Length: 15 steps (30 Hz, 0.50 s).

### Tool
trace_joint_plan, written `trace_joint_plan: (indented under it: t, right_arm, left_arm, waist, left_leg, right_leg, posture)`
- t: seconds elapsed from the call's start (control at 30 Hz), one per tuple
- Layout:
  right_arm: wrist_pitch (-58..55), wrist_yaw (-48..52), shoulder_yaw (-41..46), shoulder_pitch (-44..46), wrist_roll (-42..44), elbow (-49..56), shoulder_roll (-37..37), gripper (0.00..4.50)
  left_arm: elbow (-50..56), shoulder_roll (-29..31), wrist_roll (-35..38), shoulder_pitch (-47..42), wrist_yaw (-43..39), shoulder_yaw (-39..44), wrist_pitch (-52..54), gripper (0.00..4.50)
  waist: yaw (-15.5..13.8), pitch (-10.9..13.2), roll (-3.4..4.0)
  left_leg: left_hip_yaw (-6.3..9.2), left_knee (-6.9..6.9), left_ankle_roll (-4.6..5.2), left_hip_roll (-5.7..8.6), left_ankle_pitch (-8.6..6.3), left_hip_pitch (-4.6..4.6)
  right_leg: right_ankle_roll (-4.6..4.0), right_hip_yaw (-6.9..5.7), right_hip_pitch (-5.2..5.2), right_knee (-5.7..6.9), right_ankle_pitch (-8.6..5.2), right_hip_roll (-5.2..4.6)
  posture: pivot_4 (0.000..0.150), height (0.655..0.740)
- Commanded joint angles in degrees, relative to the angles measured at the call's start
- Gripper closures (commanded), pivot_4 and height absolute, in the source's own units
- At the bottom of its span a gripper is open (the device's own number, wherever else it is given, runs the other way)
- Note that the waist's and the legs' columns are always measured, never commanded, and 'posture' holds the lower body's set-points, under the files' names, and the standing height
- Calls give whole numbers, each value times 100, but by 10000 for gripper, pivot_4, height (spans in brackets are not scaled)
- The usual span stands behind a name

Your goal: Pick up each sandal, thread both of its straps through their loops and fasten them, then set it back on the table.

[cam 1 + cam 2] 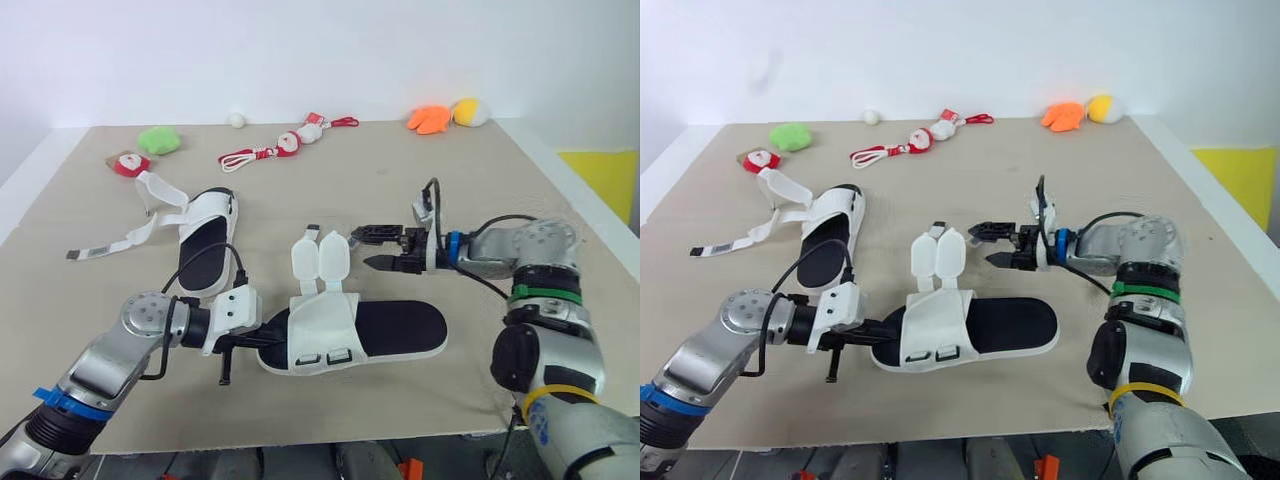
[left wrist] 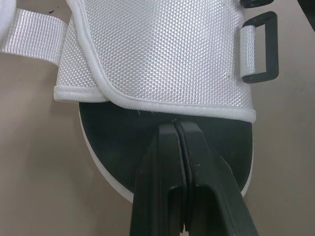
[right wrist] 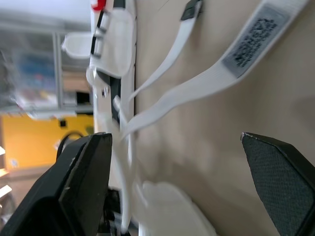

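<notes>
Working on the near sandal [image 1: 395, 328], flat on the table [image 1: 480, 170] with both straps [image 1: 320, 260] flipped up and unthreaded on its far side. Nothing fastened yet, by the look of it.

Pinned at its toe end by the left gripper [image 2: 174, 129], fingers shut tight together with no gap, tips at the edge of the white upper over the black footbed. Beyond the sandal, just beside the raised straps, hovering with the right gripper [image 1: 360, 248], fingers spread wide apart and holding nothing.

Could easily go wrong at the grab: with the straps side by side and touching, likely to catch both at once instead of one. Could also shove the soft strap flat rather than pinch it. If pinned only lightly at the toe, likely to skid or swing the whole sandal on any pull toward the loops [image 1: 326, 357] on its near side.

Hard to tell whether pressing down at the toe or merely touching. Impossible to make out the fastening patches on the straps. Only one loop [image 2: 261, 46] fully seen up close, the next cut off. Left of and beyond the near sandal, the other sandal [image 1: 205, 232], straps trailing loose.
</notes>
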State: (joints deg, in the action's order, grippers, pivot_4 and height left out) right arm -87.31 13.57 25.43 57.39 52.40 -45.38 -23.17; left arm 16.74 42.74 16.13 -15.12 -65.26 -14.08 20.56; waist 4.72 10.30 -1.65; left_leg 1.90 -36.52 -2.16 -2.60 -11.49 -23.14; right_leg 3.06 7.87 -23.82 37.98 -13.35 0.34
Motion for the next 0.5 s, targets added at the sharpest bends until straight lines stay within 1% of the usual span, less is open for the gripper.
trace_joint_plan:
  t: [0.03, 0.17, 0.27, 0.47, 0.5]
  right_arm:
    - [714, -83, 350, 289, -224, -564, 183, 0]
    - [1394, 21, 476, 471, -430, -1163, 413, 0]
    - [1942, 40, 650, 664, -546, -1570, 423, 0]
    - [2548, 196, 611, 859, -859, -2020, 488, 0]
    - [2562, 245, 594, 876, -906, -2057, 488, 2525]
  left_arm:
    - [-153, 32, -292, 143, 104, -267, 167, 44560]
    - [-182, 22, -328, 141, 129, -272, 123, 44560]
    - [-222, 25, -383, 154, 147, -278, 71, 44560]
    - [-181, 14, -380, 194, 185, -304, 59, 44560]
    - [-188, 13, -380, 190, 187, -299, 54, 44950]
  waist:
    - [6, 0, 0]
    - [44, -1, 1]
    - [52, 0, 1]
    - [94, -1, 2]
    - [97, -1, 2]
  left_leg:
    - [2, 0, 1, 0, 1, 1]
    - [2, -4, 3, 2, 2, 4]
    - [5, -4, 4, 2, 2, 11]
    - [13, -3, 4, 2, 3, 12]
    - [14, -1, 4, 2, 2, 12]
  right_leg:
    - [-3, 0, 2, 0, -1, 2]
    - [-8, 4, 10, -1, -2, 2]
    - [-11, 4, 19, -3, -5, 3]
    - [-10, 3, 41, -35, -4, 5]
    - [-7, 3, 47, -50, -1, 5]
  posture:
    - [1500, 7400]
    - [1500, 7400]
    - [1500, 7400]
    - [1500, 7400]
    - [1500, 7400]
